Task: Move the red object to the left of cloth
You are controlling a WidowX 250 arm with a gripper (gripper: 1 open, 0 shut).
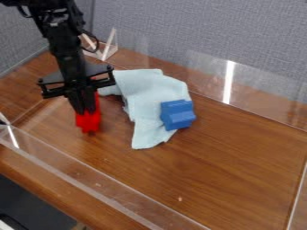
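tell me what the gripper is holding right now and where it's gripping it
The gripper is shut on the red object, clamping it by its top from above. The red object sits low over the wooden table, left of the cloth.
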